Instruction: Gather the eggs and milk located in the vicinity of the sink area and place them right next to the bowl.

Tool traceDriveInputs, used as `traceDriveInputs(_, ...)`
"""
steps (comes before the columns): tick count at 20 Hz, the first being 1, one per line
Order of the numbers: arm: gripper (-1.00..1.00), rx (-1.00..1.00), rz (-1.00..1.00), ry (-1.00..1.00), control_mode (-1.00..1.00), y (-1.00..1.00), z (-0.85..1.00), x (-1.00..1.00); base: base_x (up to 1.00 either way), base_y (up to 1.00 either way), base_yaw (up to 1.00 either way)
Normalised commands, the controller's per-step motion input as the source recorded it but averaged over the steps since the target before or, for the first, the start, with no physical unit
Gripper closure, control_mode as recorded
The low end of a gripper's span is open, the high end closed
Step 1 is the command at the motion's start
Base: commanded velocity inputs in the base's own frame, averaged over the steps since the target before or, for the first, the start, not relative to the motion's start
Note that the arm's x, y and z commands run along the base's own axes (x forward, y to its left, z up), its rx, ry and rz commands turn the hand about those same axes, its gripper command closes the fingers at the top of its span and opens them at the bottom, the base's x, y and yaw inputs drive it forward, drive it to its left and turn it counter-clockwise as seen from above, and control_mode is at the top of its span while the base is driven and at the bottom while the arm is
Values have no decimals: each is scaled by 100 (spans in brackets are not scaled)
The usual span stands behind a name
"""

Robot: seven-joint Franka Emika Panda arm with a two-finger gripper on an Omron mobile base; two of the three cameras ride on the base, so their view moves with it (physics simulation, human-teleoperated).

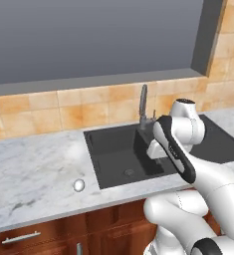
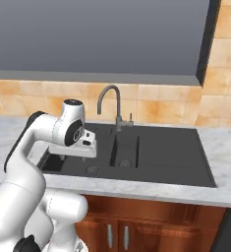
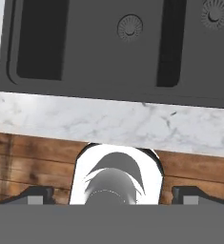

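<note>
fingers: my fingers [image 3: 111, 195] are spread about as wide as they go, one dark tip [image 3: 35, 195] at each lower corner of the hand view, and there's nothing between them.
hand: i'm hanging over the front of the large dark grey-black rectangular sink [image 1: 119, 152], looking straight down, with the hand [image 2: 82, 145] above the near edge of the basin.
egg: there it is, one small smooth white oval egg [image 1: 79, 185] lying on the pale marbled stone bench [image 1: 34, 169], just beside the sink's left front corner, well apart from my hand.
why there: it sits on the flat of the bench near the front edge, free on all sides, so i judge a drop from above is the easy way in.
sink: round drain [image 3: 130, 26] in the main basin, second drain in the smaller part, curved grey metal faucet [image 2: 112, 106] at the back; nothing lying in the basin that i can see.
milk and bowl: i can't place either one from here.
step: judging by this, nothing is gathered yet; i'm empty and wide open, ready to swing left to that egg.
risk: an egg rolls, so a skewed pinch could nudge it toward the bench edge or into the sink.
</note>
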Motion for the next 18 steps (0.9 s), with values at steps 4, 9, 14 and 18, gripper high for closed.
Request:
traceDriveInputs(4,-100,0,0,0,100,0,0,0,0,100,0)
traceDriveInputs(9,-100,0,0,0,100,0,0,0,0,97,-2)
traceDriveInputs(14,-100,0,-1,-1,-100,7,0,0,0,19,-2)
traceDriveInputs(18,-100,0,0,0,-100,0,0,0,0,0,0)
